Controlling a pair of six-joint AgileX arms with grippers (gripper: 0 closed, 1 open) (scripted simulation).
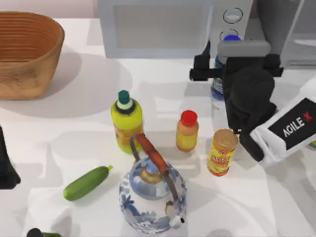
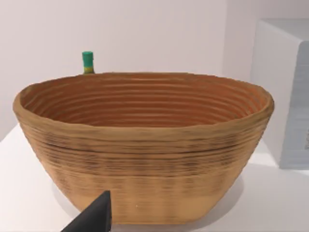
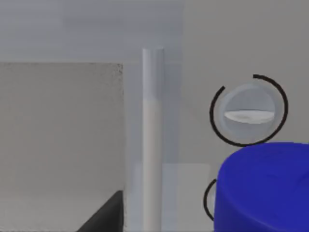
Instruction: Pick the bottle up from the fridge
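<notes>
The bottle (image 1: pixel 217 94), clear with a bluish label band and a blue cap (image 1: pixel 231 38), stands upright on the table in front of the white microwave (image 1: pixel 158 27), outside the grey fridge (image 1: pixel 286 29) at the back right. My right gripper (image 1: pixel 236 63) is right at the bottle's upper part, pointing toward the microwave's knobs. In the right wrist view the blue cap (image 3: pixel 265 188) looms close, with the microwave's front (image 3: pixel 63 130) just behind it. My left gripper (image 1: pixel 6 168) is parked at the table's left edge, facing the basket.
A woven basket (image 1: pixel 27 52) sits at the back left. In the middle stand a yellow-green bottle (image 1: pixel 127 121), a small orange bottle (image 1: pixel 187 131), a yellow can (image 1: pixel 222 153) and a blue-white teapot (image 1: pixel 152 195). A cucumber (image 1: pixel 86 182) lies front left.
</notes>
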